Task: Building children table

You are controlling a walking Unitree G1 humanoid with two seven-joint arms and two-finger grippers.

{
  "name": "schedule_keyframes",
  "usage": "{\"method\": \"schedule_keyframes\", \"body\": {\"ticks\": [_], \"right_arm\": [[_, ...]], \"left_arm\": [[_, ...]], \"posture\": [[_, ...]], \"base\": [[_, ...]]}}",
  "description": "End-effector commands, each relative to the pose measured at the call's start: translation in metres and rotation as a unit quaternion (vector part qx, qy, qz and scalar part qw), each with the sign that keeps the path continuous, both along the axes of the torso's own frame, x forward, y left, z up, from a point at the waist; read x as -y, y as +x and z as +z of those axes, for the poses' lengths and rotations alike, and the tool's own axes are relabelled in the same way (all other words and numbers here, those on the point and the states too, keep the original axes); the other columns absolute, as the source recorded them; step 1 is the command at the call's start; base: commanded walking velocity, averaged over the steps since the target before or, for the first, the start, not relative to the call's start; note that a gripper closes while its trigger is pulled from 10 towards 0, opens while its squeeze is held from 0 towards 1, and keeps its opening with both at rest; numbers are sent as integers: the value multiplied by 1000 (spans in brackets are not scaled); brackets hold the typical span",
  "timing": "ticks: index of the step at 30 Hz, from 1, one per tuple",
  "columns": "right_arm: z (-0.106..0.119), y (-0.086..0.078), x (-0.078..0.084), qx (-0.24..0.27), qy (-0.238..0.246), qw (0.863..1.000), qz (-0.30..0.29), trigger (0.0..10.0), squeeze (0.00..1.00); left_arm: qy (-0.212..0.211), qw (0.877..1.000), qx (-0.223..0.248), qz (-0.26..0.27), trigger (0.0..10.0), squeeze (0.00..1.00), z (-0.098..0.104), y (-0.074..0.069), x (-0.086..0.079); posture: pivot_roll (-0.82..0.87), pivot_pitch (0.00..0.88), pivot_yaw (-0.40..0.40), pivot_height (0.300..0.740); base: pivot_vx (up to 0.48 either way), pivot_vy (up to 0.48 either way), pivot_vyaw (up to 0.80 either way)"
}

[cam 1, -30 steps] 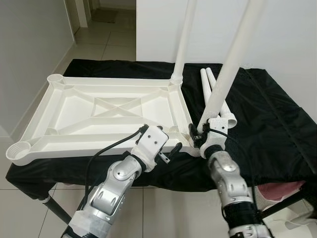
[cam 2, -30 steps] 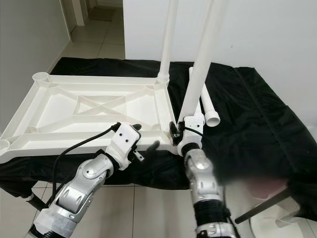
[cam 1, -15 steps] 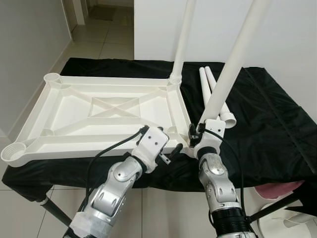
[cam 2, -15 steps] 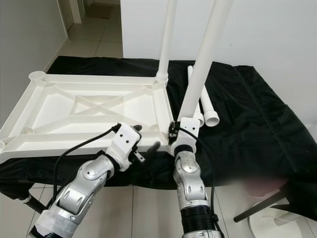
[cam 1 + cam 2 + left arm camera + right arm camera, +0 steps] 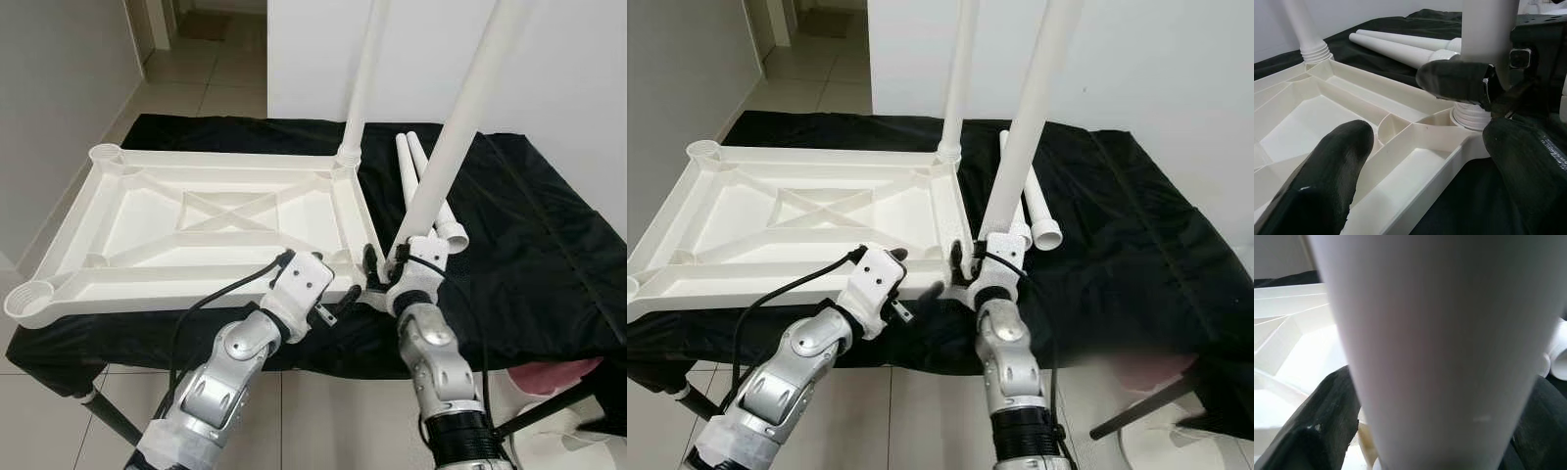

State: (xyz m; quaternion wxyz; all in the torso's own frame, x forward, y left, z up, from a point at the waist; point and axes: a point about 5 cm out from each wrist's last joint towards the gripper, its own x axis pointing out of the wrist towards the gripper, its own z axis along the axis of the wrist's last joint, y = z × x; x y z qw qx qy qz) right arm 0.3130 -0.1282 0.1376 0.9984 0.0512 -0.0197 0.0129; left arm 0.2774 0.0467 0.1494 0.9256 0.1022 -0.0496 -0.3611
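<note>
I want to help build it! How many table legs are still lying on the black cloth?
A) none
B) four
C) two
C: two loose legs lie side by side on the black cloth, while two others already stand up from the tabletop, one between the right claw's open fingers.

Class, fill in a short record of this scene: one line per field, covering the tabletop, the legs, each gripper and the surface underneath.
tabletop: white tabletop lying upside down on the black cloth
fitted leg: one leg upright in the far right corner socket
leg in work: second leg at the near right corner socket, leaning
loose legs: two spare legs lying on the cloth
right gripper: open around the second leg's base
left gripper: open, straddling the near rim
</note>
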Motion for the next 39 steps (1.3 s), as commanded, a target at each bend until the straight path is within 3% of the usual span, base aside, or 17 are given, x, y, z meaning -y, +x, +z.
{"method": "schedule_keyframes", "body": {"ticks": [1,8,13,15,16,25,26,27,28,39], "right_arm": [[1,-1,-1,2,2,1000,26,10000,0],[12,4,14,26,-27,993,111,10000,0],[20,9,22,33,-63,980,184,10000,0],[20,9,22,33,-63,980,184,10000,0],[19,10,25,34,-93,970,223,10000,0],[11,12,29,22,-118,955,272,10000,0],[8,13,30,18,-128,950,284,8431,0],[8,13,30,18,-128,950,284,8431,0],[5,13,33,12,-132,948,288,0,0],[0,10,36,7,-125,944,304,0,0]], "left_arm": [[5,1000,-1,-11,10000,0,-1,-3,2],[11,1000,1,-8,10000,0,1,-3,-2],[14,1000,2,-5,10000,0,1,-3,-5],[14,1000,2,-5,10000,0,1,-3,-5],[15,1000,2,-4,10000,0,2,-4,-6],[14,1000,5,0,10000,0,3,-2,-6],[13,1000,4,0,10000,0,4,-2,-6],[13,1000,4,0,10000,0,4,-2,-6],[14,1000,4,-4,10000,0,3,-3,-5],[17,1000,0,-11,10000,0,3,-5,-5]], "posture": [[13,24,-39,740],[22,46,-39,740],[26,50,-41,740],[26,50,-41,740],[27,48,-42,740],[9,49,-37,740],[5,53,-32,740],[5,53,-32,740],[-1,60,-29,740],[-4,69,-20,740]], "base": [[0,0,0],[0,0,0],[0,0,0],[0,0,0],[0,0,0],[0,0,0],[0,0,0],[0,0,0],[0,0,0],[0,0,0]]}}
